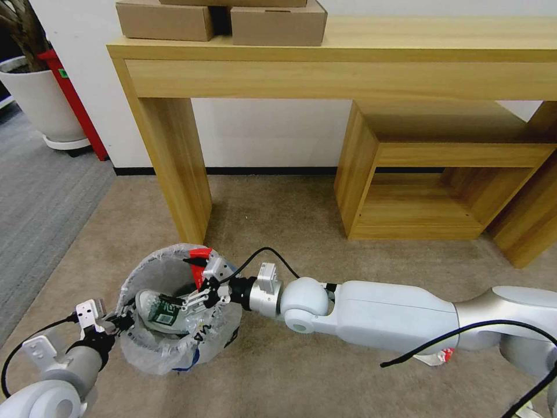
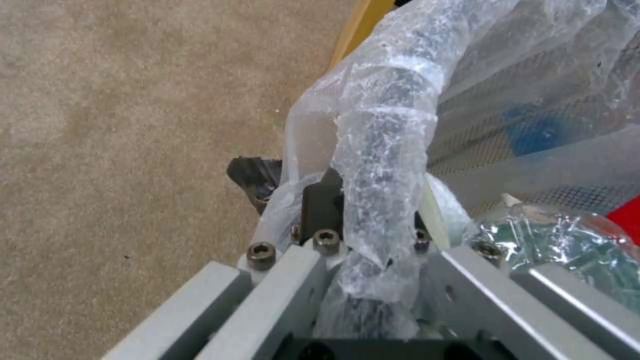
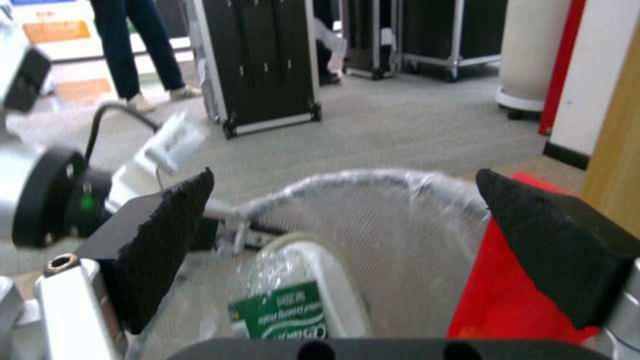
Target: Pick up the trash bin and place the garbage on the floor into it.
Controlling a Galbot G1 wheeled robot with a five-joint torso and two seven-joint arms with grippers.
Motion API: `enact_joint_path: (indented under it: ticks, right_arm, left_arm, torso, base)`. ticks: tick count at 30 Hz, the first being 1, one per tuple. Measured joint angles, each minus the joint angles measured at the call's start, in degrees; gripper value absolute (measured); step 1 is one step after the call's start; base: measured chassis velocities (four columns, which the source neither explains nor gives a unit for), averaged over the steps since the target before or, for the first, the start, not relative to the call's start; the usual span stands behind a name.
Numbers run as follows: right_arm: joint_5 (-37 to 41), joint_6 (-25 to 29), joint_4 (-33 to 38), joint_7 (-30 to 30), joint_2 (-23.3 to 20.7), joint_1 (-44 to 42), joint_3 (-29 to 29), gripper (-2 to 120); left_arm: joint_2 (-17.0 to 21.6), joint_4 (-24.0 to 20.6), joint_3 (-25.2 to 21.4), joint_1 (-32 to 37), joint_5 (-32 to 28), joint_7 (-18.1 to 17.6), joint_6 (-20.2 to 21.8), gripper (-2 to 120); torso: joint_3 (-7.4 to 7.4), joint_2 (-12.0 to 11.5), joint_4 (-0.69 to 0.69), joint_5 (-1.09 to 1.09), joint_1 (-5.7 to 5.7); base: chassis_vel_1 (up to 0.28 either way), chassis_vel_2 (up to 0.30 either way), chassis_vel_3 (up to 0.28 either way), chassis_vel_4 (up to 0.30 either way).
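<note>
The trash bin, a mesh bin lined with a translucent bag, stands on the beige floor at the lower left. My left gripper is shut on its near rim, with the bagged rim running between the fingers. My right gripper hangs open over the bin's mouth, its black pads wide apart with nothing between them. A red wrapper lies against the far pad. Inside the bin lie a plastic bottle with a green label and a white slipper.
A wooden table leg stands just behind the bin, and a wooden cube shelf sits to the right. A white plant pot stands on grey ribbed carpet at the far left. A red-and-white scrap peeks from under my right forearm.
</note>
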Motion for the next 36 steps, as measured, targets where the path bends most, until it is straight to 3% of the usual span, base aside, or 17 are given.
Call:
enact_joint_path:
  ticks: [8, 12, 22, 31, 36]
  right_arm:
    - [0.32, -0.56, 2.87, 1.62, -1.9, -1.75, 3.85, 100]
    - [0.76, -1.33, 4.02, 3.22, -3.05, -3.35, 8.95, 100]
    - [1.93, -4.32, 6.21, 5.52, -8.21, -12.69, 29.78, 100]
    - [1.33, -4.67, 8.68, 5.52, -10.46, -21.23, 38.28, 100]
    - [0.43, -4.58, 10.74, 6.51, -12.65, -27.44, 47.89, 100]
  left_arm:
    - [0.06, -0.28, -0.12, 0.32, 0.01, -0.05, 0.0, 1]
    - [0.25, -0.74, -0.22, 0.7, 0.03, -0.08, 0.03, 1]
    - [0.52, -2.04, -0.32, 1.46, -0.04, -0.16, 0.11, 1]
    - [0.73, -2.7, -0.34, 2.1, 0.04, -0.16, 0.15, 1]
    - [0.18, -3.76, -0.83, 3.09, 0.05, 0.37, 0.18, 1]
  torso:
    - [0.0, 0.0, 0.0, 0.0, 0.0]
    - [0.0, 0.0, 0.01, 0.0, 0.0]
    - [0.0, 0.0, 0.0, 0.0, 0.0]
    - [0.0, 0.0, 0.01, 0.01, 0.0]
    - [0.0, 0.0, -0.03, -0.01, 0.0]
  base:
    - [0.0, 0.0, 0.0, 0.0]
    - [0.0, 0.0, 0.0, 0.0]
    - [0.0, 0.0, 0.0, 0.0]
    - [0.0, 0.0, 0.0, 0.0]
    - [0.0, 0.0, 0.0, 0.0]
